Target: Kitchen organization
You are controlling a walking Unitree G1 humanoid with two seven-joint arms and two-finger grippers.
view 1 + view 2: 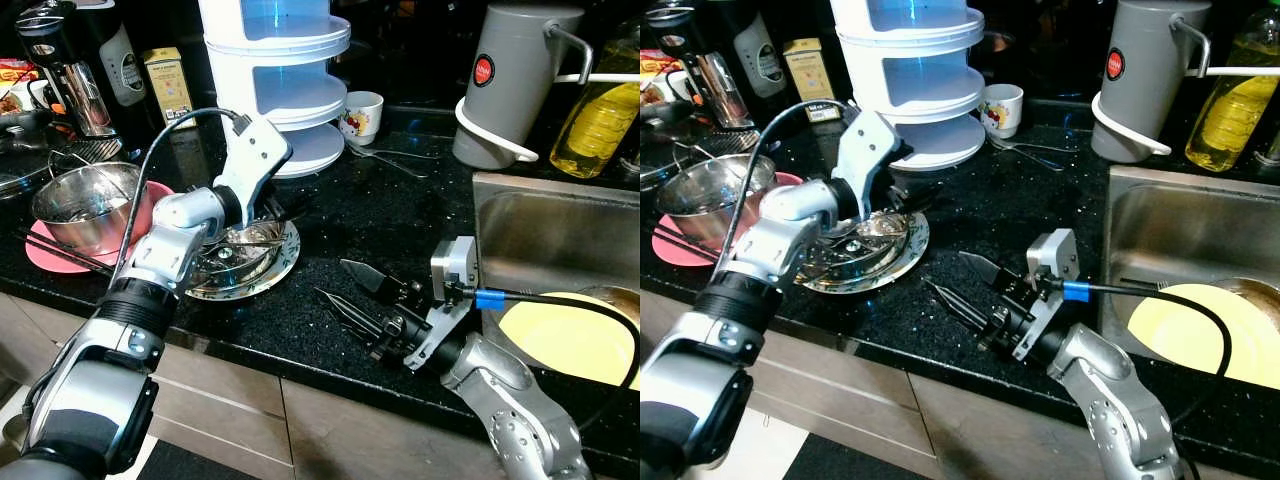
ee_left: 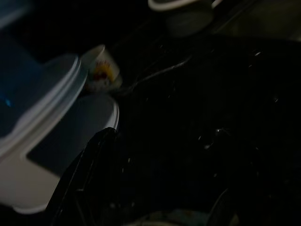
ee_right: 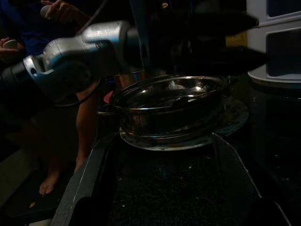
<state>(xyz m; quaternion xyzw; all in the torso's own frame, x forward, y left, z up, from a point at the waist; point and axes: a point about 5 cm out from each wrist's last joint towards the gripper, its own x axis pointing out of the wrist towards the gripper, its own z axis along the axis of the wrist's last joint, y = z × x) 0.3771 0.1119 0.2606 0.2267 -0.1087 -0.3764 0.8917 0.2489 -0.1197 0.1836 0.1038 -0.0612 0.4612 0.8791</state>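
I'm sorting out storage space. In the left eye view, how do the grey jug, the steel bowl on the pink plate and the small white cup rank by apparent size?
1. Grey jug.
2. Steel bowl, though it sits nearer the camera, so the gap is unsure.
3. White cup, clearly smallest.

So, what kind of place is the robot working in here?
Most likely a home kitchen: a black countertop beside a steel sink, with a bottle of cooking oil and a patterned plate of steel dishes.

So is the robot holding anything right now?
The right gripper is open, holding nothing. The left gripper reaches over the plate of steel dishes; its grip cannot be told.
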